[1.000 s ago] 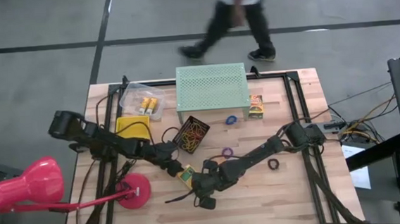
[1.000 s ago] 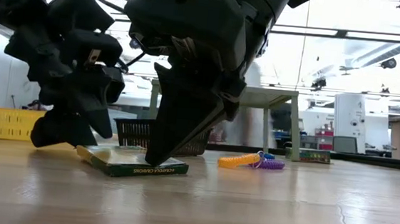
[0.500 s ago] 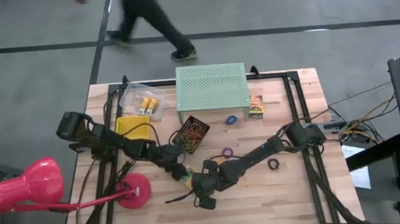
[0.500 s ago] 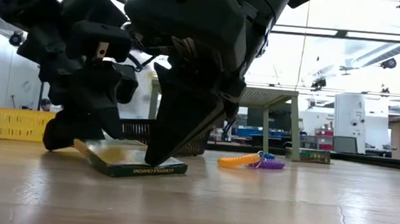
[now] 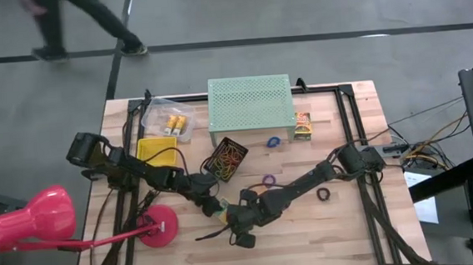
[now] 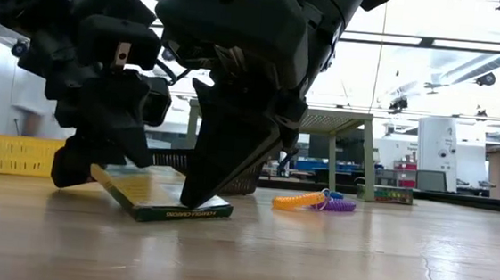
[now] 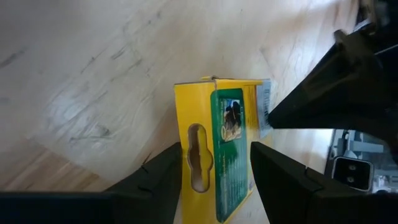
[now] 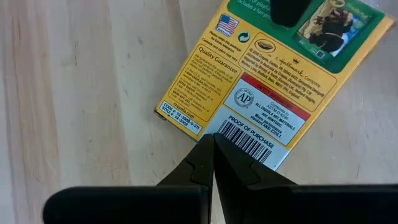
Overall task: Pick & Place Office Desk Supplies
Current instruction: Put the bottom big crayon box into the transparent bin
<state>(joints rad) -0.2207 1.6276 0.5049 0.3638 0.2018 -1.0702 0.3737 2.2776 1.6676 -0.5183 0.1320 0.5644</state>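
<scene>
A flat yellow and green crayon box [image 5: 217, 207] lies near the table's middle front. In the low view the box [image 6: 161, 196] is tilted. My right gripper [image 8: 213, 158] is shut, with its tips on the box's barcode end. My left gripper [image 7: 214, 180] is open. It comes from the table's left, and its two fingers stand on either side of the box's hang-hole end. In the low view my left gripper [image 6: 78, 167] is at the raised end and my right gripper [image 6: 200, 190] at the low end. My left gripper has its fingers [image 7: 158, 180] close along the box's two long edges at the hang-hole end [image 7: 198, 155], slanting down from the table's left. I cannot tell whether they press it. That end is raised off the table. My right gripper presses its shut fingertips [image 8: 205, 155] down on the barcode end [image 8: 249, 140], slanting steeply from above. That end [image 6: 217, 213] rests on the table.
A mint-green perforated stand [image 5: 250, 106] is at the far middle, with a black basket of rubber bands [image 5: 227, 156] in front of it. A yellow basket [image 5: 156, 151] and a clear plastic bin stand far left. The pink lamp's base [image 5: 158, 228] is near left. A purple coil [image 5: 267, 180] and a black ring [image 5: 323, 194] lie to the right.
My left gripper has moved toward the table's right, farther along the crayon box. The box's end at that gripper has tipped up off the table. The end under my right gripper has stayed down. A person beyond the far edge has walked toward the left.
</scene>
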